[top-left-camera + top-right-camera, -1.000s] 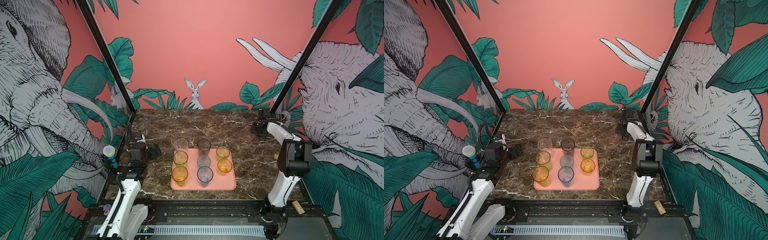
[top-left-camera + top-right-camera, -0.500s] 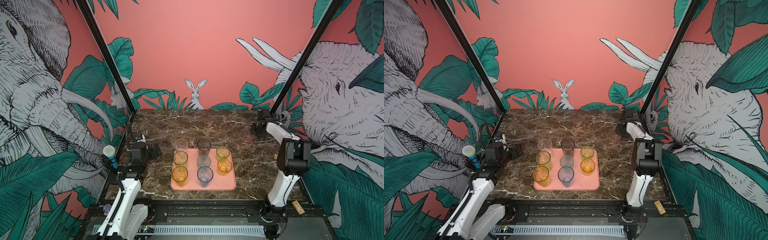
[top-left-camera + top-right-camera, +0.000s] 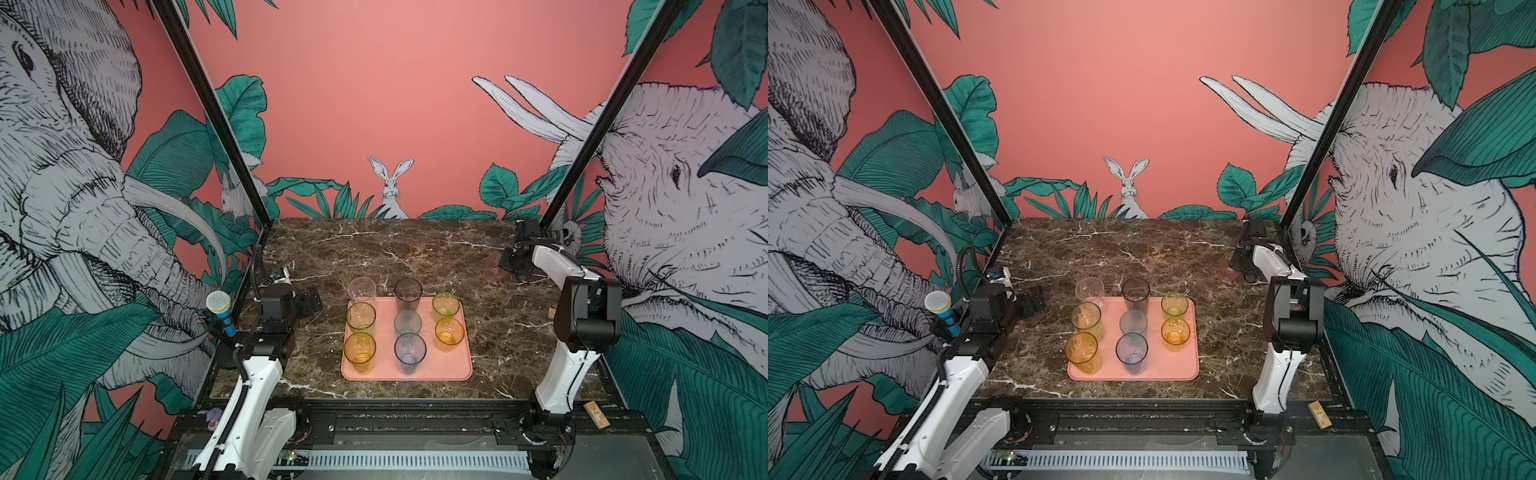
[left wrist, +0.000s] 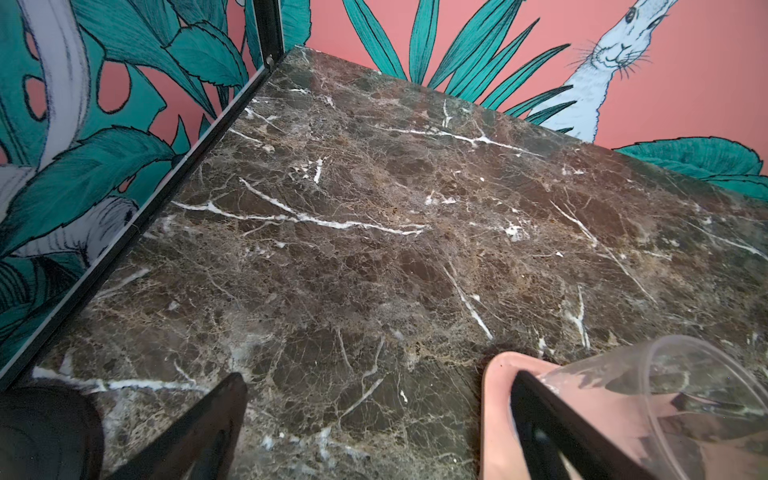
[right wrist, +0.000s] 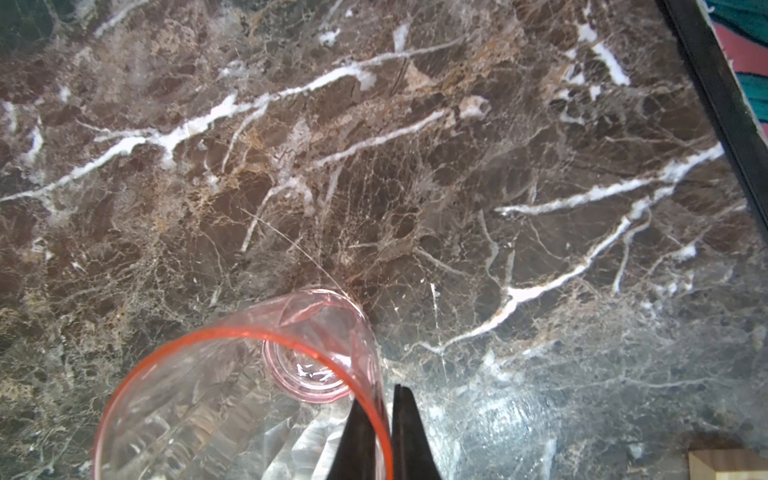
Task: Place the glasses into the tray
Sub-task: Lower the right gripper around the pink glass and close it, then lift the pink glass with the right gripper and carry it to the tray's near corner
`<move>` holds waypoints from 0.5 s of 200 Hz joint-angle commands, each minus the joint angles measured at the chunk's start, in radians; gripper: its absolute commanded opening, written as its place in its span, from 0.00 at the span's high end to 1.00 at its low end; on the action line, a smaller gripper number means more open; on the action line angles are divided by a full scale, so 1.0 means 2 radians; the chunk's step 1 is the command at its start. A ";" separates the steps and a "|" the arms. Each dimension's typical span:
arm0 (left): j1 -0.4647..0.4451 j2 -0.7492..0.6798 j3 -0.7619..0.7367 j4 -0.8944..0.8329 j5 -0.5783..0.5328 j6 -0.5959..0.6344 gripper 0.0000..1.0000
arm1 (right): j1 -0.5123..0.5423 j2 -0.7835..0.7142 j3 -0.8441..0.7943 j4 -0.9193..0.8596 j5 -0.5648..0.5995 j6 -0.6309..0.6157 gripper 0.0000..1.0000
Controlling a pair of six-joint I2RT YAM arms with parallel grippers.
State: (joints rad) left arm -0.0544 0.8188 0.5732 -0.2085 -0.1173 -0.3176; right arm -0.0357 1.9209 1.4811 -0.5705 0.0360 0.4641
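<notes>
Marble tabletop (image 3: 374, 257), right hand (image 5: 379, 399) clenched on pink glass (image 5: 208, 415) rim, left hand (image 4: 378, 376) released beside tray (image 4: 494, 395).

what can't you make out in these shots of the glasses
Pink glass: faint and small in both top views, partly behind the right gripper; the right wrist view's edge cuts it off.
Clear glass: cut off by the left wrist view's edge.
Tray: only one corner shows there.

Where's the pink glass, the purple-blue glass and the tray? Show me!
pink glass (image 5: 309, 376), right wrist view, on its round bottom inside.
purple-blue glass (image 3: 410, 354), in a top view, just inside its open mouth.
tray (image 3: 448, 366), in a top view, on the bare floor by its near right corner.
</notes>
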 commanded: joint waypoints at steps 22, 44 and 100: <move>-0.001 -0.003 0.007 -0.006 -0.017 -0.005 0.01 | -0.001 -0.057 -0.012 -0.038 0.010 -0.004 1.00; -0.001 -0.006 0.010 -0.017 -0.024 0.001 0.01 | -0.001 -0.087 -0.019 -0.059 0.008 -0.006 1.00; 0.000 -0.030 -0.001 -0.037 -0.043 0.000 0.01 | 0.012 -0.198 -0.061 -0.113 0.002 -0.015 1.00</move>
State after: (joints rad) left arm -0.0544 0.8005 0.5732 -0.2596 -0.1783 -0.3134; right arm -0.0296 1.6165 1.3830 -0.7185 0.0406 0.4549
